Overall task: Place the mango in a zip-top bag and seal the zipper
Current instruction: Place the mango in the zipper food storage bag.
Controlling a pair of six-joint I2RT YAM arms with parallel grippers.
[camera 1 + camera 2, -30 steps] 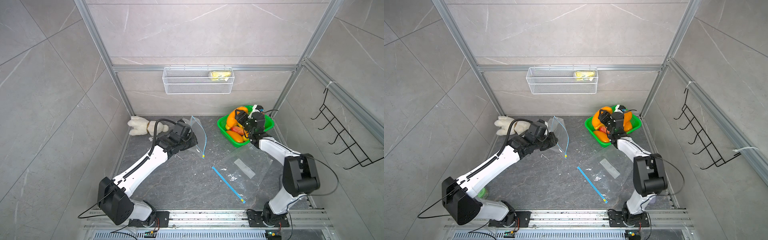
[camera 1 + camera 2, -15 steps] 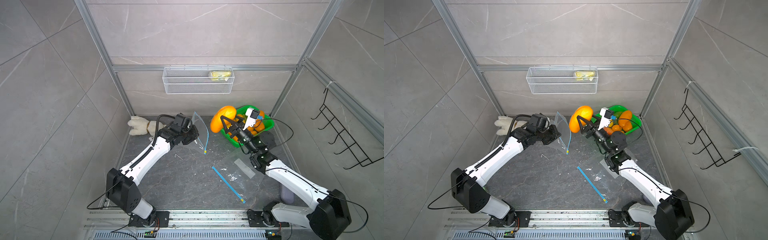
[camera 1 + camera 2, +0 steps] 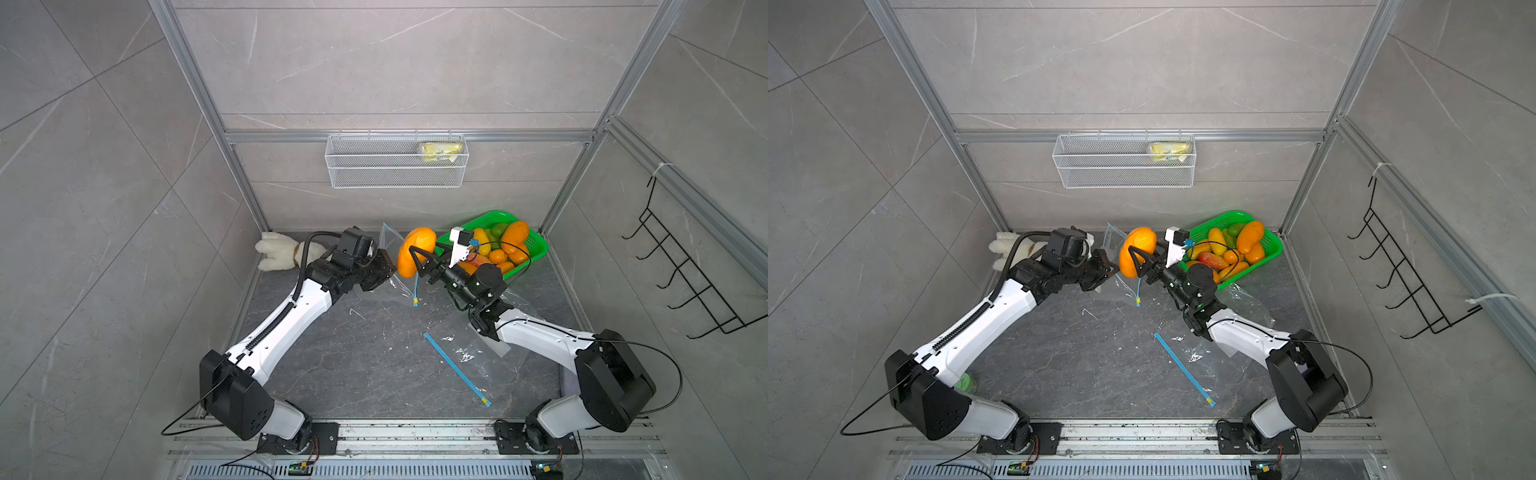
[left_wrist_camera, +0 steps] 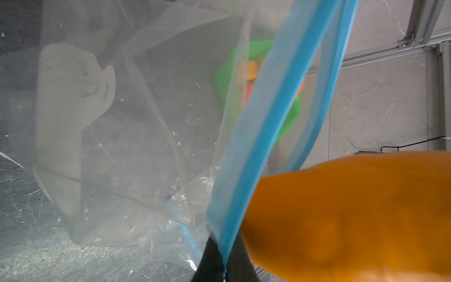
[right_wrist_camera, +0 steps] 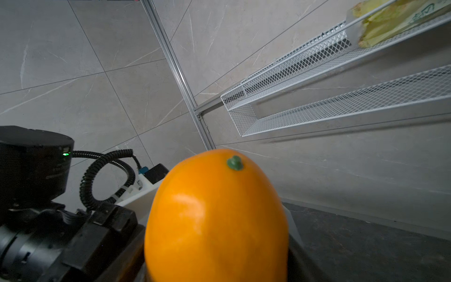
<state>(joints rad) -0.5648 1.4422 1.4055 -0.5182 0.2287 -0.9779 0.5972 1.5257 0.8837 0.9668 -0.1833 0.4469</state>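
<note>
The mango (image 5: 214, 219) looks smooth and glossy, the zip-top bag (image 4: 146, 122) thin clear plastic, the tabletop (image 3: 353, 374) matt stone.

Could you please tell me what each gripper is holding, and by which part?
The left gripper, jaws shut, pinches the clear plastic zip-top bag by its blue zipper strip. The right gripper clasps the orange mango across its middle between its jaws.

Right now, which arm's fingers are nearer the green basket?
Right. The right fingers hold the mango beside the green basket; the left fingers pinch the bag beyond the mango.
</note>
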